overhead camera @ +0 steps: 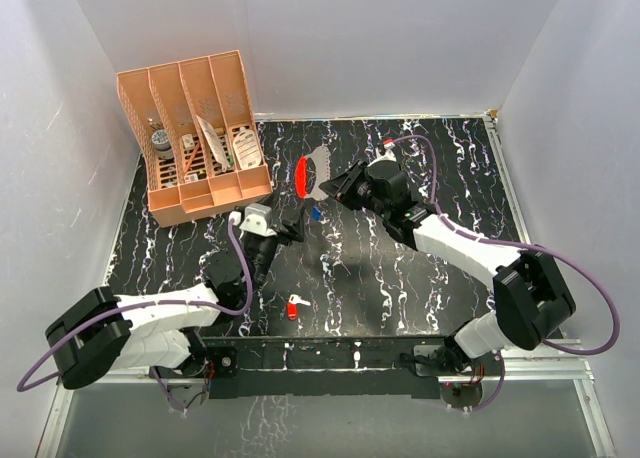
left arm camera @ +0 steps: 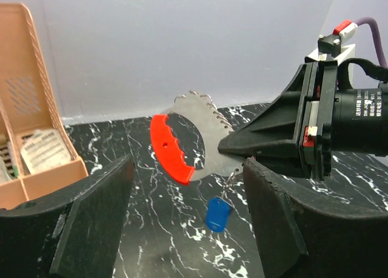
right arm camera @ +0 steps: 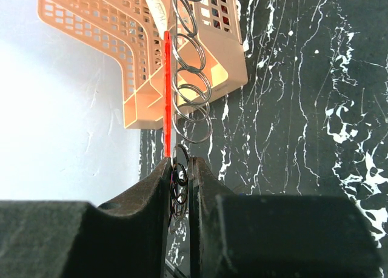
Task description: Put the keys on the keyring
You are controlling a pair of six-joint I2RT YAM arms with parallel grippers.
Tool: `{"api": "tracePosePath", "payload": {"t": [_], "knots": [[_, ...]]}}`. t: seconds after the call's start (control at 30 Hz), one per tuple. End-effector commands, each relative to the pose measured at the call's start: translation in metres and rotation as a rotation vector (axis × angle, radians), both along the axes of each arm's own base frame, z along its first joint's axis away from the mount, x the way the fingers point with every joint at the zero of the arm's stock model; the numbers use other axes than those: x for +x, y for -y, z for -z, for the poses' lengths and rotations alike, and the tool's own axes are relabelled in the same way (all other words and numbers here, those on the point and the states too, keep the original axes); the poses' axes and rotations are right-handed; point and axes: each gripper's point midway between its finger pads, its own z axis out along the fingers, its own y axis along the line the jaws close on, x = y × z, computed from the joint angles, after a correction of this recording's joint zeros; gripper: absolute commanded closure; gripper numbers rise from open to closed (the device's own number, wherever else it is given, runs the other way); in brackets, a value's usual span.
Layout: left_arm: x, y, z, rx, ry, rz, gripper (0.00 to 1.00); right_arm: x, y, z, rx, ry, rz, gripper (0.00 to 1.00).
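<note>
While the right gripper (right arm camera: 180, 169) pinched the keyring (left arm camera: 173, 150) edge-on, clear of the table (overhead camera: 380, 288), the left gripper (left arm camera: 188, 178) stood spread just beside it, holding nothing.

- Blue key (left arm camera: 217, 214): hanging from a small wire link under the keyring, apparently threaded.
- Red key (overhead camera: 293, 306): flat on the table near the left arm's base, well apart from the ring.
- Step judged: one key on, one pending. The next move called for the left gripper to close on the keyring.
- Views: only the top view showed the red key. Only the left wrist view showed the blue key's link. The right wrist view showed wire rings (right arm camera: 191, 90) lining the keyring's edge.
</note>
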Motion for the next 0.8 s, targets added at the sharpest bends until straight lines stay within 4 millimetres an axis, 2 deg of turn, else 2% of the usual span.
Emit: {"api": "tracePosePath", "payload": {"t": [0.0, 0.2, 0.27, 0.43, 0.53, 0.77], "knots": [[0.005, 0.002, -0.011, -0.148, -0.042, 0.005, 0.28, 0.005, 0.001, -0.049, 0.134, 0.115, 0.029, 1.0], [-0.004, 0.008, -0.015, -0.018, 0.066, 0.084, 0.18, 0.007, 0.001, -0.057, 0.128, 0.125, 0.03, 1.0], [-0.003, 0.001, -0.011, 0.005, 0.076, 0.081, 0.15, 0.007, 0.001, -0.058, 0.123, 0.127, 0.029, 1.0], [0.017, -0.035, 0.006, -0.142, -0.053, 0.054, 0.13, 0.005, 0.005, -0.061, 0.109, 0.143, 0.025, 1.0], [0.021, -0.038, 0.006, -0.223, -0.096, 0.086, 0.13, 0.004, 0.005, -0.059, 0.108, 0.145, 0.019, 1.0], [0.027, -0.029, 0.001, -0.361, -0.166, 0.176, 0.09, 0.003, 0.009, -0.058, 0.119, 0.152, 0.017, 1.0]]}}
